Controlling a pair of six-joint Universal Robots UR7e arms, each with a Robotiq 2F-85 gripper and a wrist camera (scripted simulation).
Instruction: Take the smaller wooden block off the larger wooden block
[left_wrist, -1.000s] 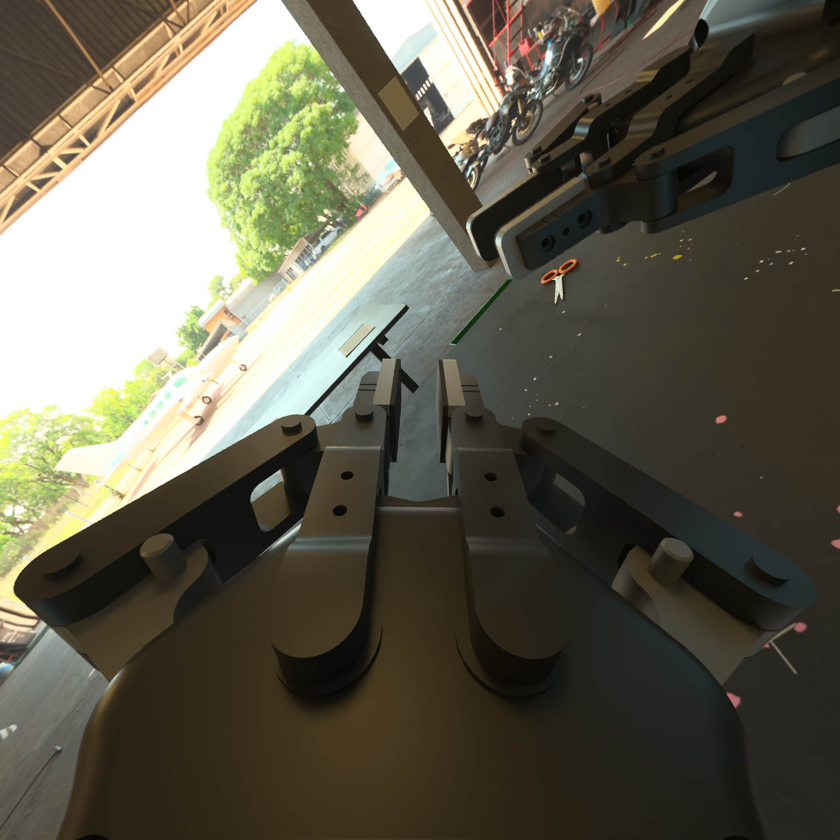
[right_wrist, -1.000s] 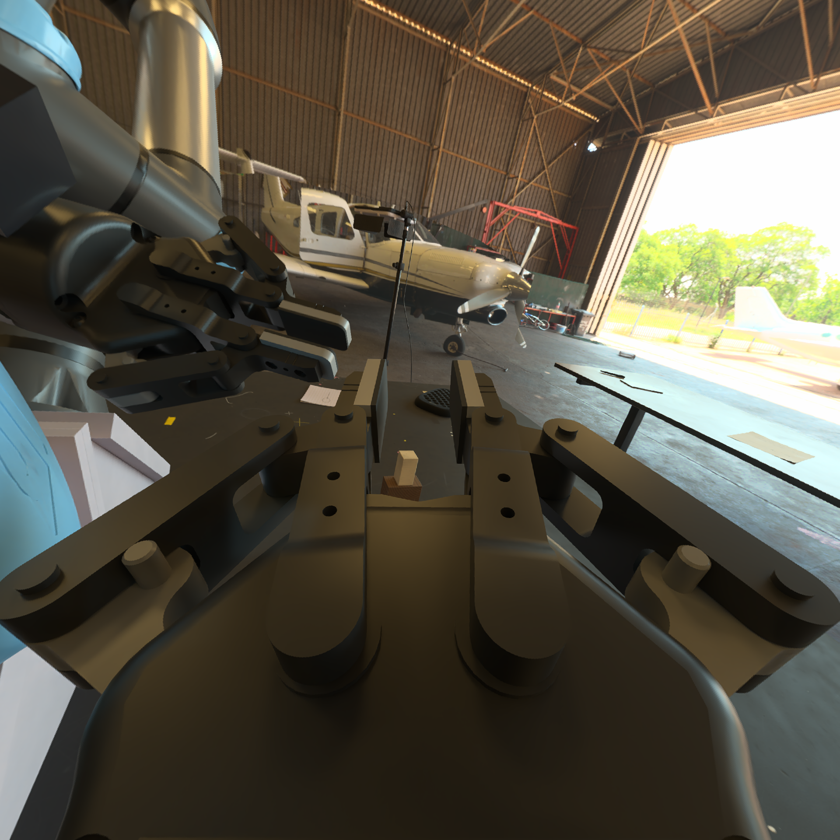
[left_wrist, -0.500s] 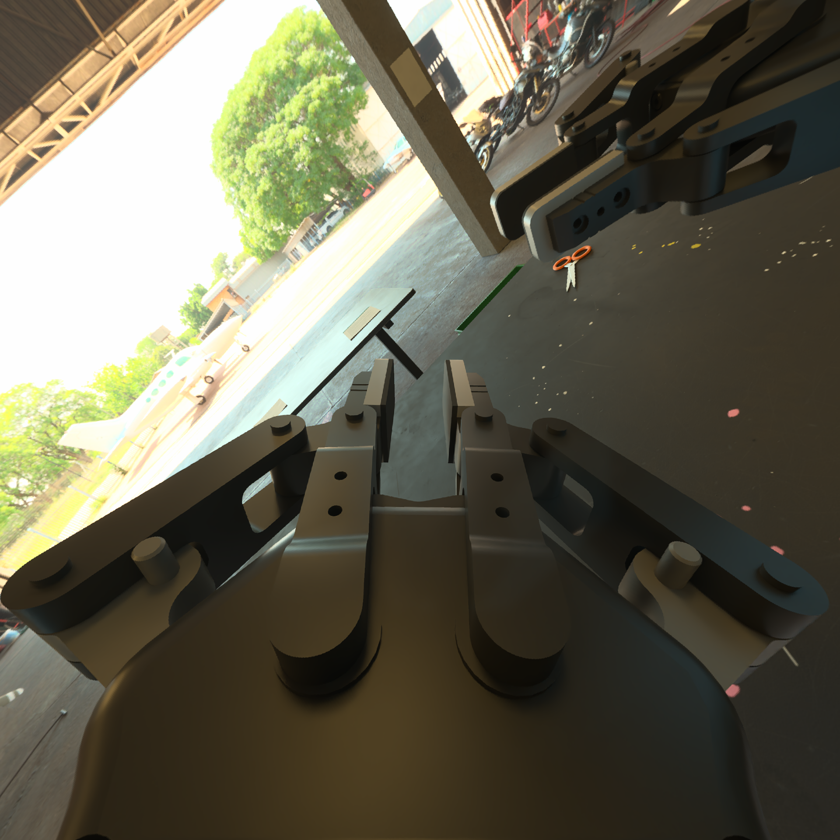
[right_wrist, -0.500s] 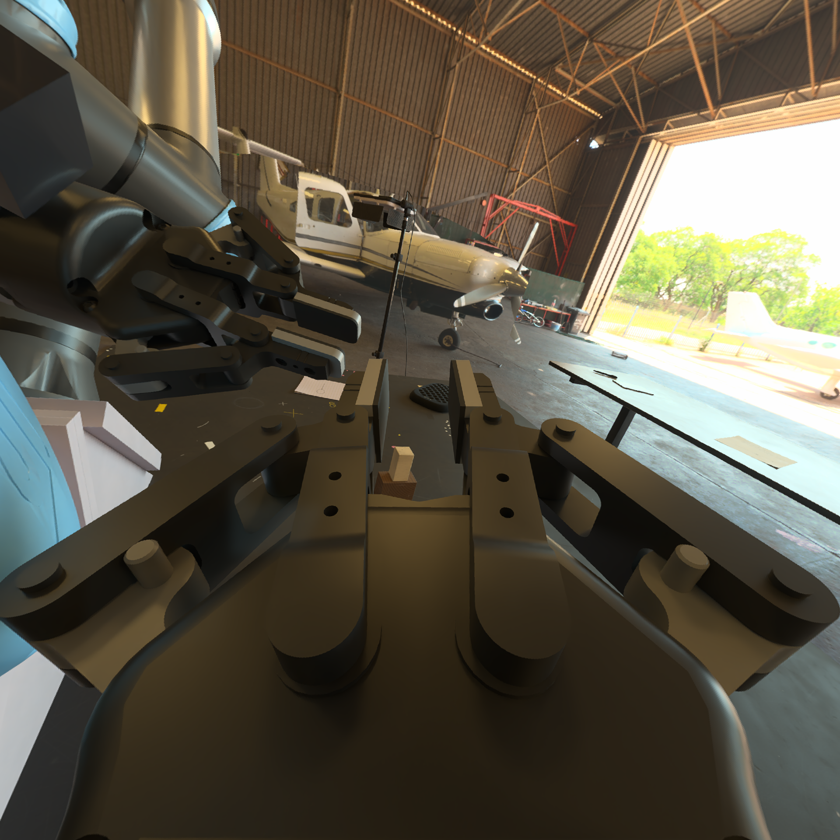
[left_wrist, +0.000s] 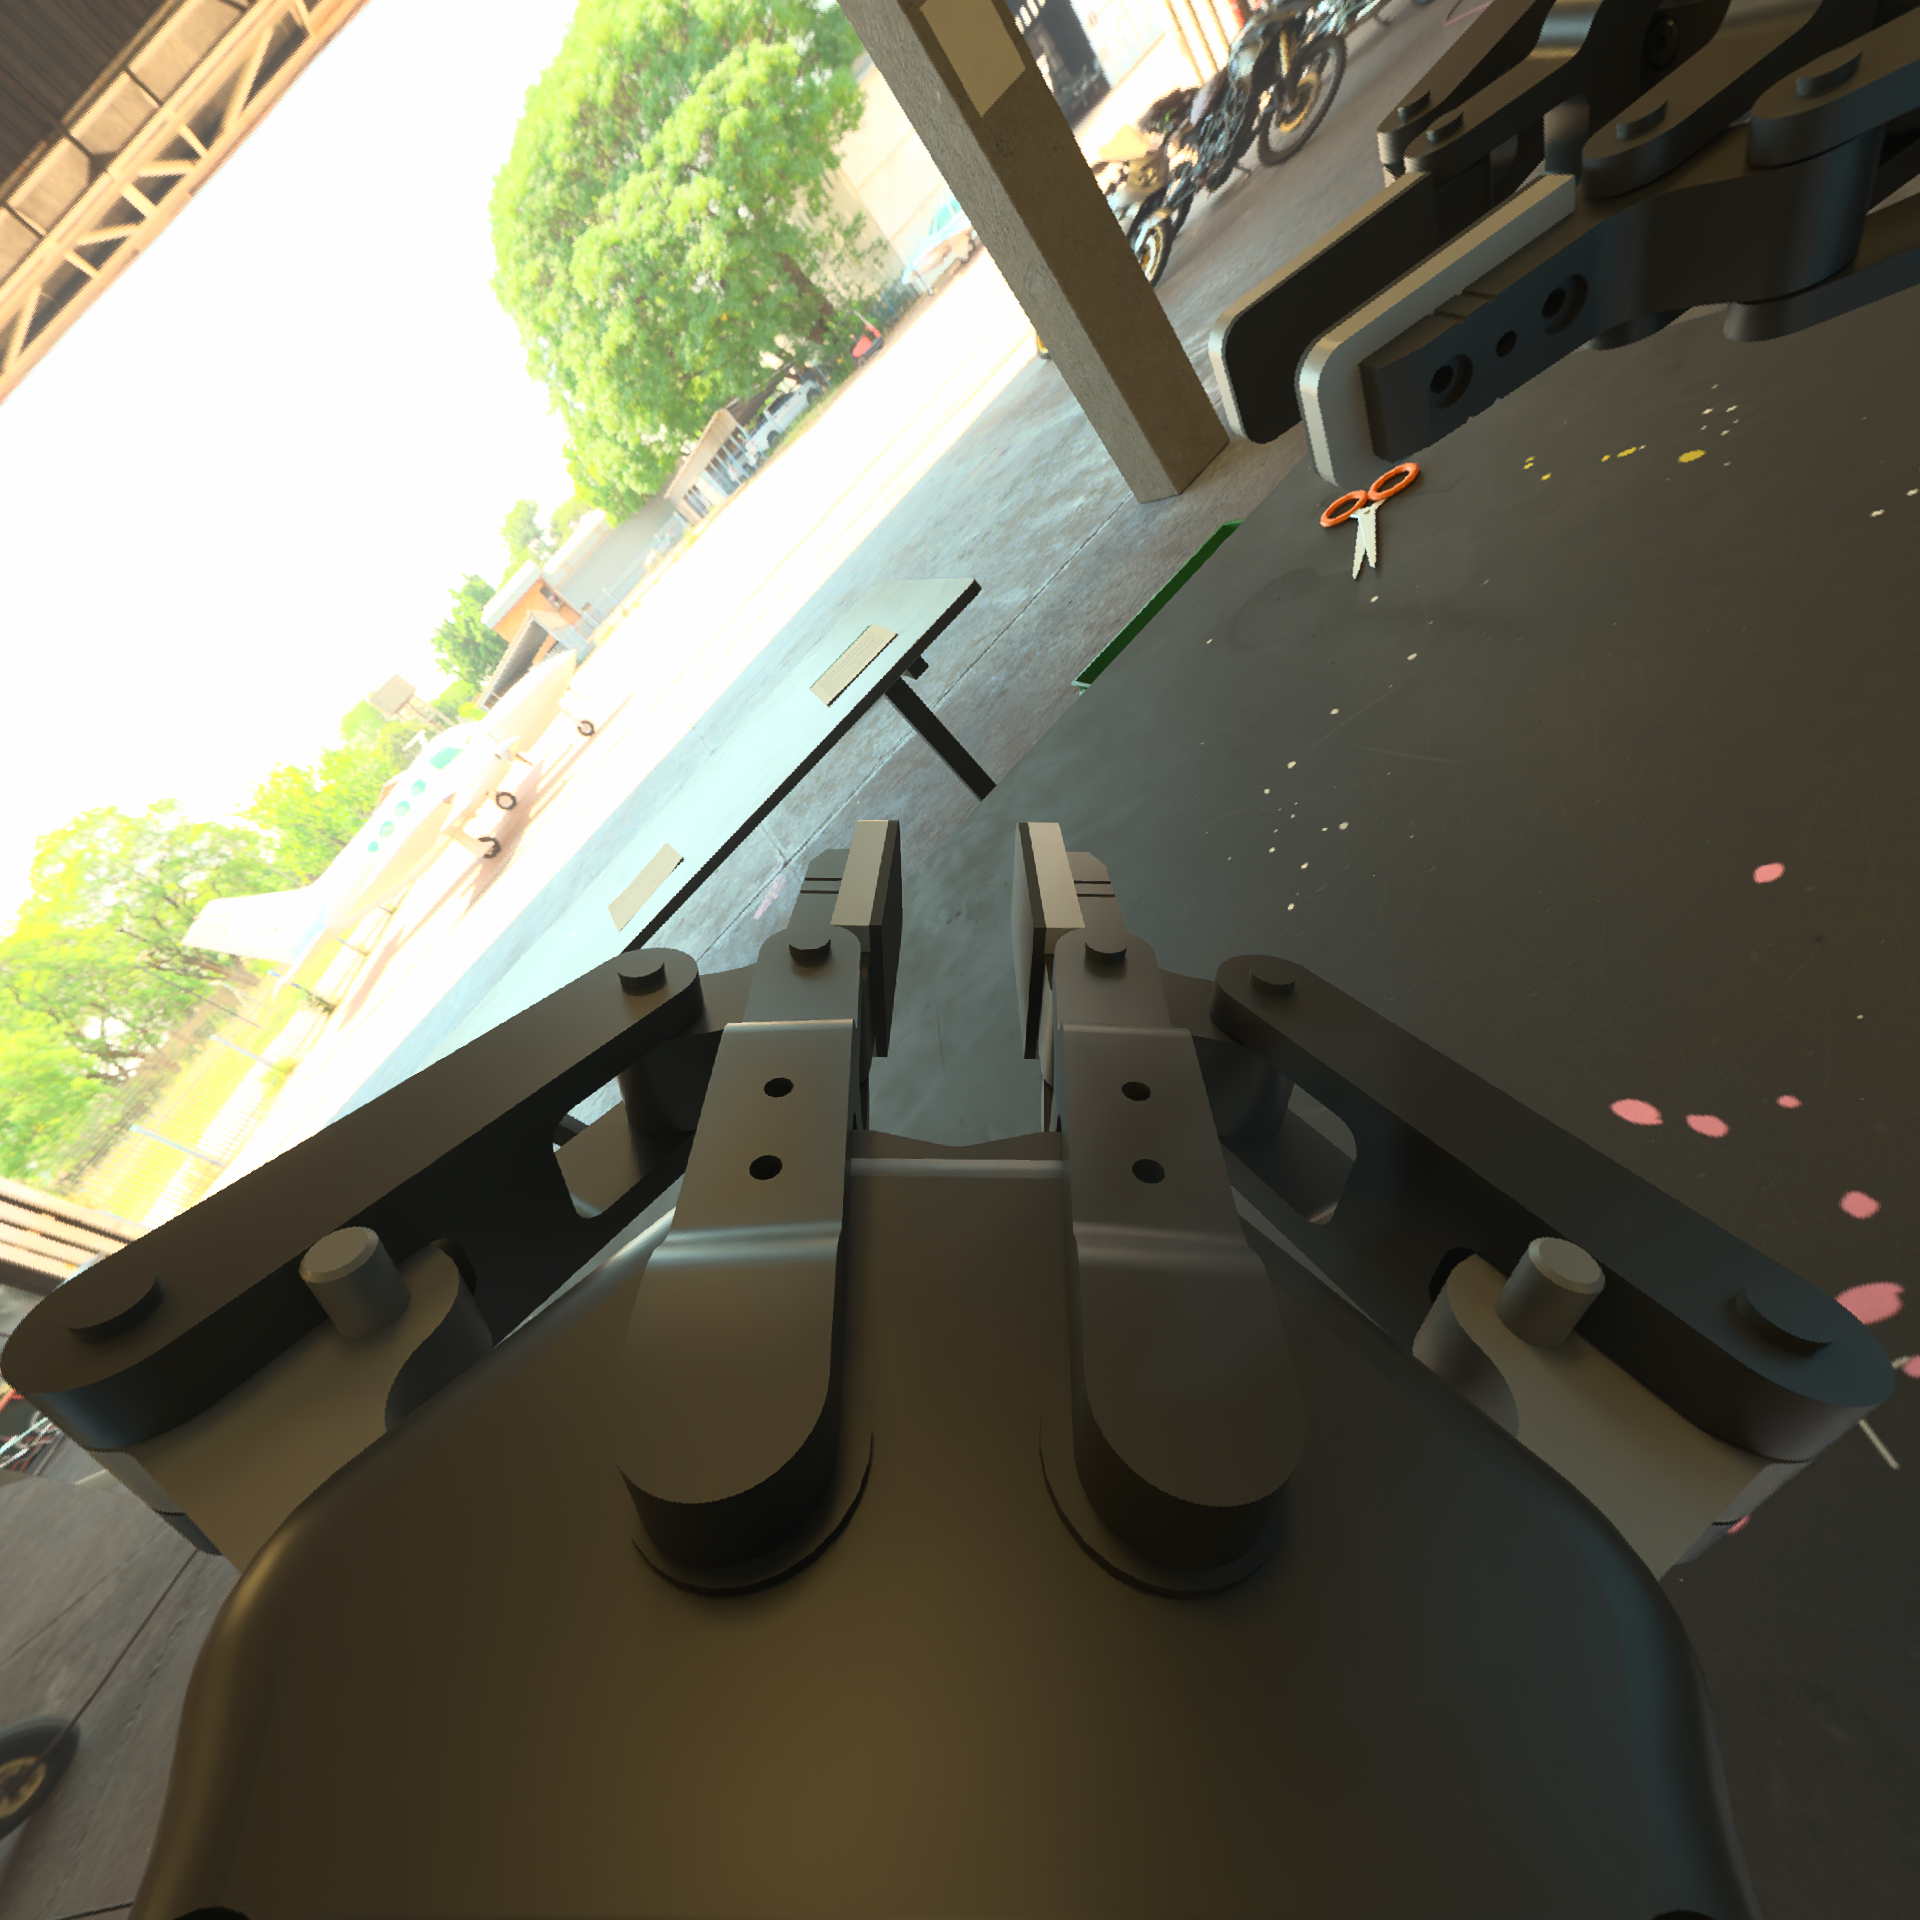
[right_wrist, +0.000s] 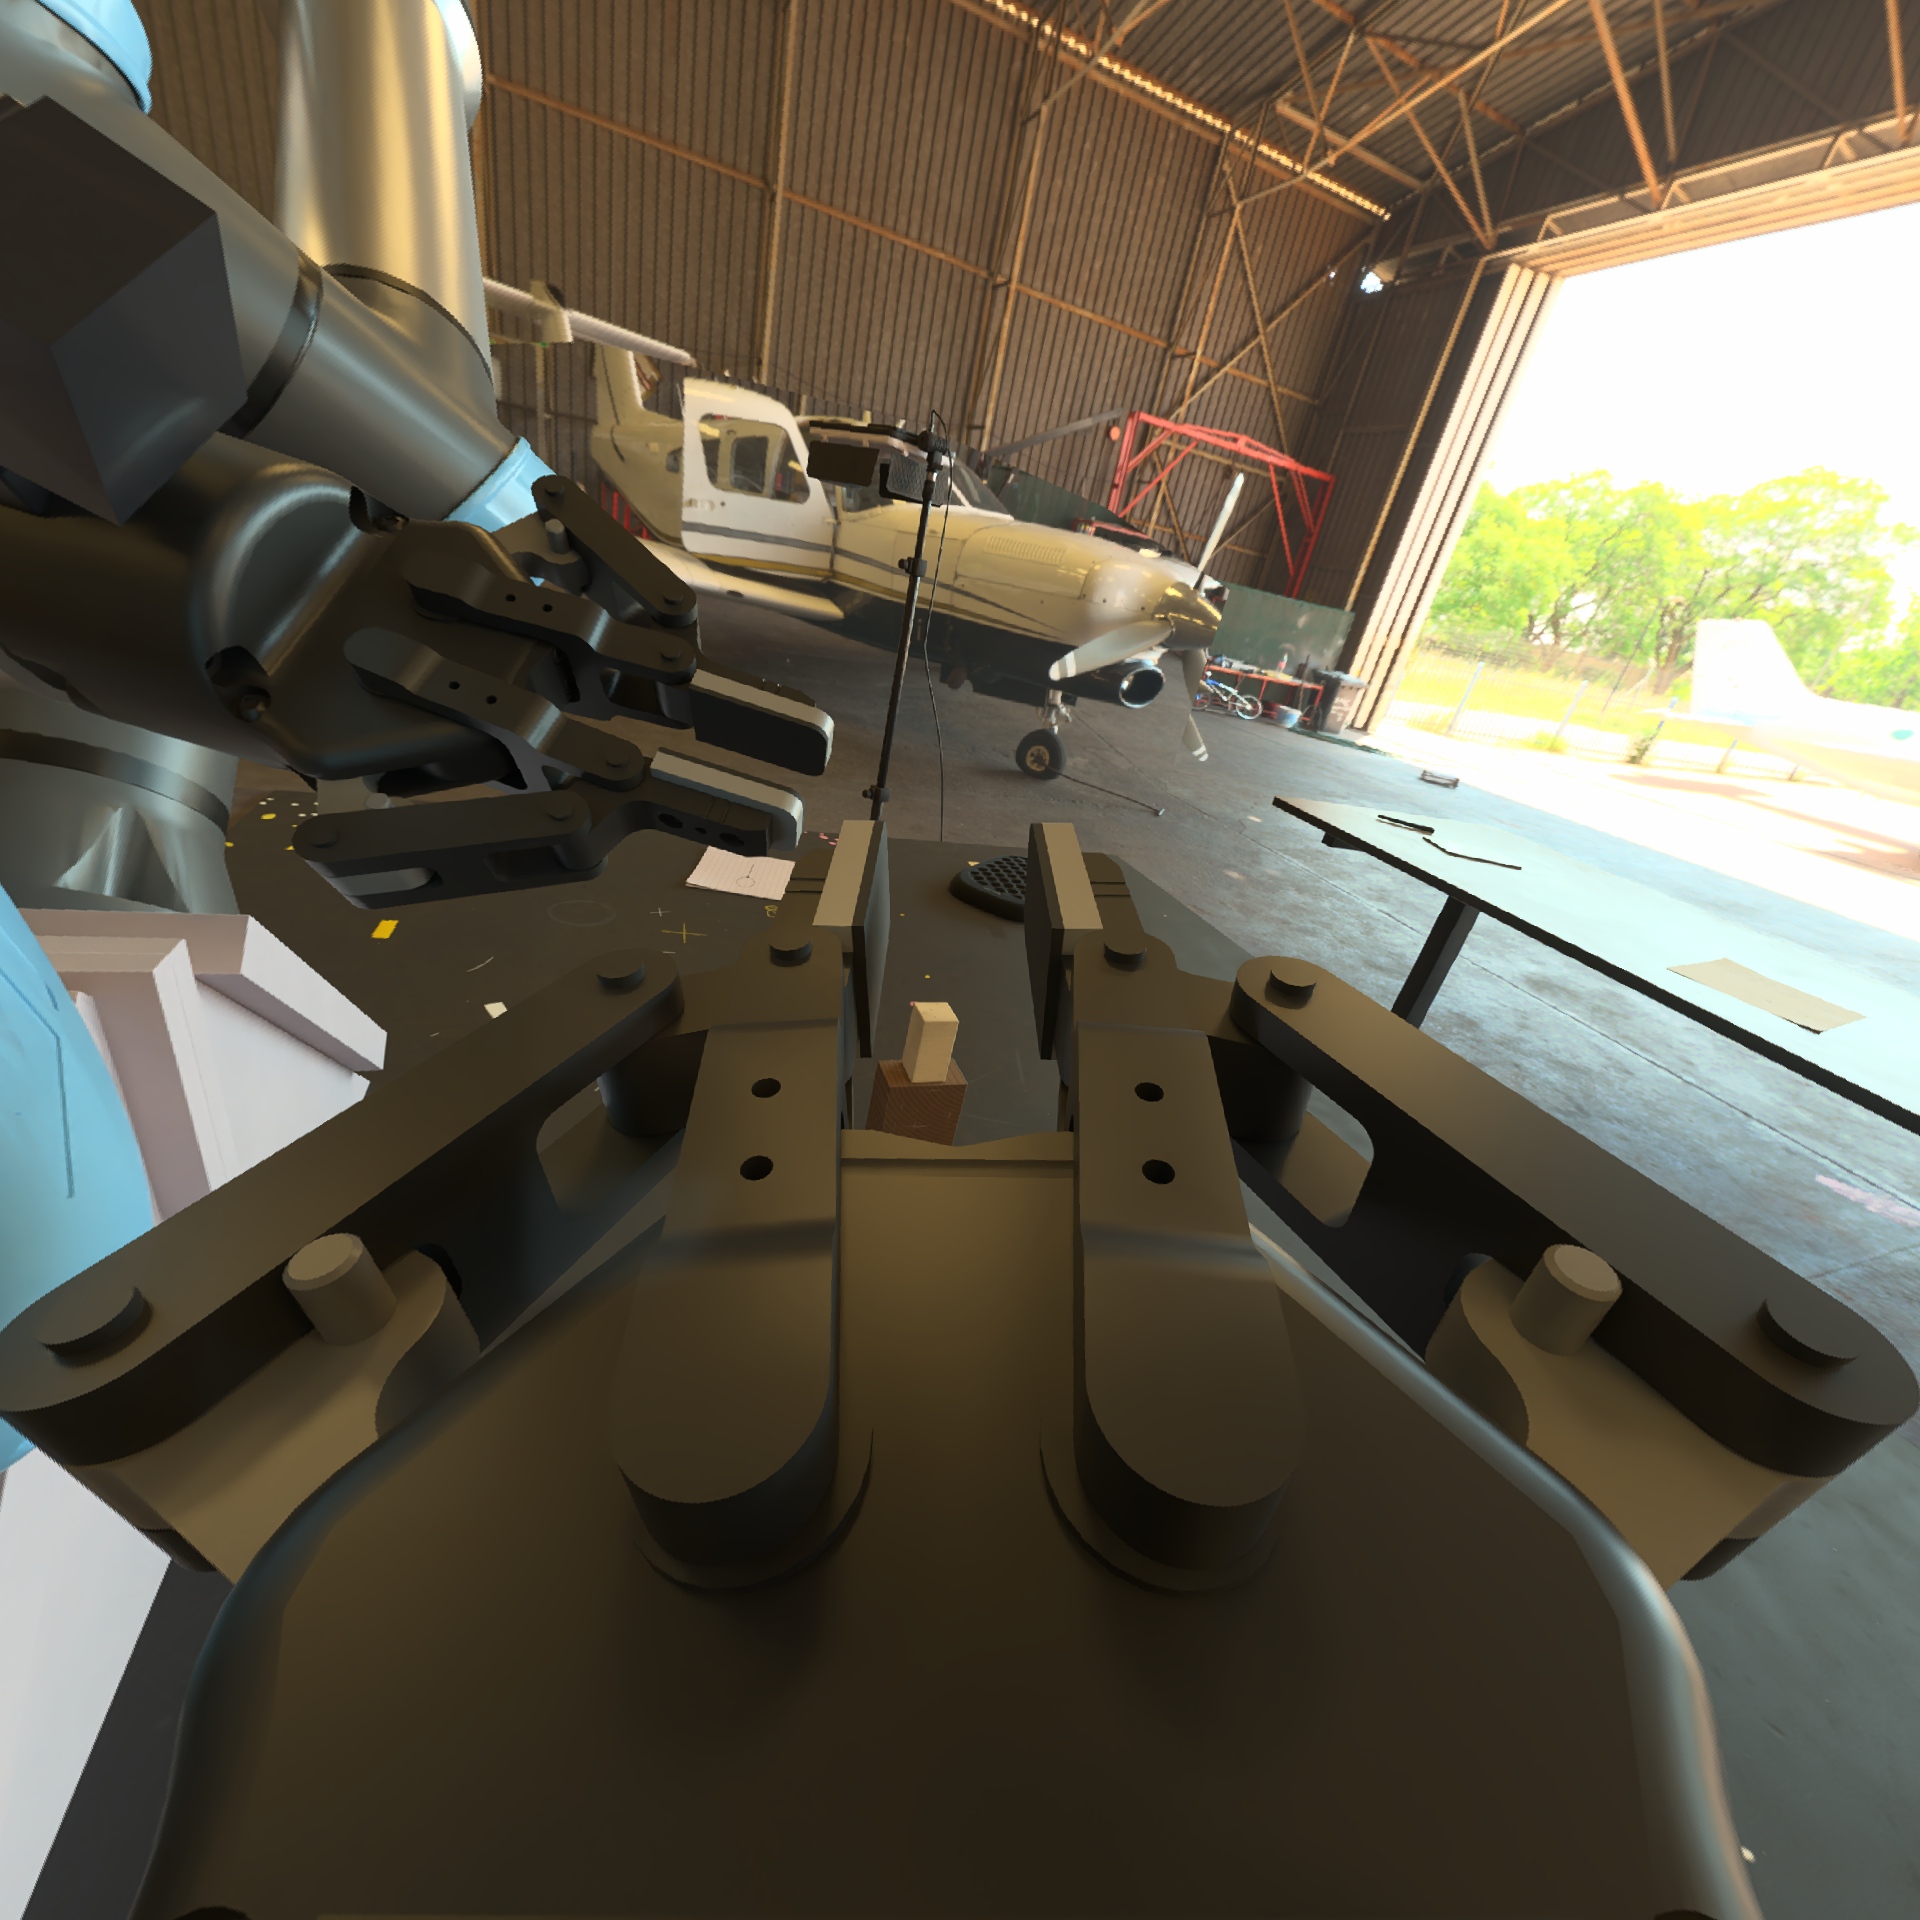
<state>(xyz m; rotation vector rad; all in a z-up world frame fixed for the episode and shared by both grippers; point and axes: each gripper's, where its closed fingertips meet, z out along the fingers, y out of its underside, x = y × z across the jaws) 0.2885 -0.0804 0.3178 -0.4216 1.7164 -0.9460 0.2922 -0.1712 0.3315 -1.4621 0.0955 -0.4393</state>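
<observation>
Right wrist view, from 9 o'clock across: the left gripper (right_wrist: 774, 764) reaches in above the dark table (right_wrist: 436, 956), fingers spread with nothing between them. A white paper sheet (right_wrist: 740, 871) lies just past its tips, toward 11 o'clock of the frame centre. At centre, the right gripper (right_wrist: 956, 883) is spread and empty. Framed between its fingers, the smaller wooden block (right_wrist: 929, 1039), pale, stands upright on the larger wooden block (right_wrist: 916, 1110), brown; both sit well beyond the fingertips, apart from either pad. A round black mesh disc (right_wrist: 992, 883) lies at 12 o'clock beyond the blocks. The lower edge of the larger block is hidden by the gripper body, so its seating on the table is probable only.

Left wrist view: its own fingers stand apart, empty, over bare table; orange-handled scissors (left_wrist: 1366, 514) lie at 1 o'clock
</observation>
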